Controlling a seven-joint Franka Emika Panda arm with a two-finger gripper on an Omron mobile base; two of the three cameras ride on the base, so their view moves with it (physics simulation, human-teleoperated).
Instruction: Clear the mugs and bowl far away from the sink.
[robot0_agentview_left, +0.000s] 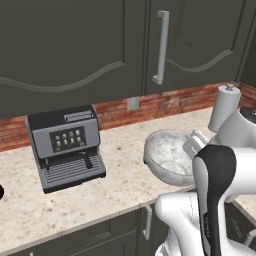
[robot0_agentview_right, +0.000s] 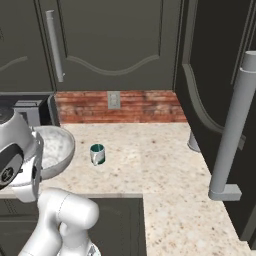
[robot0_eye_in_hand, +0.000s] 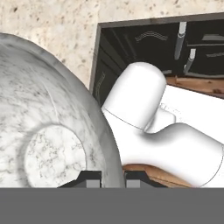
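- End effector (robot0_eye_in_hand: 113, 177): hand view shows the two dark fingertips (robot0_eye_in_hand: 92, 178) at bottom centre, straddling the rim of the speckled bowl (robot0_eye_in_hand: 48, 131), one tip inside and one outside. Jaws are pinched narrowly on that rim, so it is gripping the bowl.
- Speckled bowl in left base view (robot0_agentview_left: 167, 155): centre-right of frame, at the front edge of the desk (robot0_agentview_left: 75, 200), tilted with its opening toward the camera. Cannot tell whether its base touches the desk or hangs clear.
- Same bowl in right base view (robot0_agentview_right: 52, 150): left-middle of frame, partly behind the white arm.
- White mug with teal lining (robot0_agentview_right: 97, 154): upright on the desk, centre-left of the right base view, near the bowl's right side but apart from it.
- Espresso machine (robot0_agentview_left: 65, 147): grey, left-centre of the left base view, on the desk, well apart from the bowl.
- Paper towel roll (robot0_agentview_left: 224, 107): upright at the right edge of the left base view, next to the brick backsplash (robot0_agentview_left: 165, 102).
- Wall outlet (robot0_agentview_right: 114, 100) on the backsplash, upper centre of the right base view, above the mug.
- Dark cabinet doors with a long grey handle (robot0_agentview_left: 161, 47) fill the top of the left base view.
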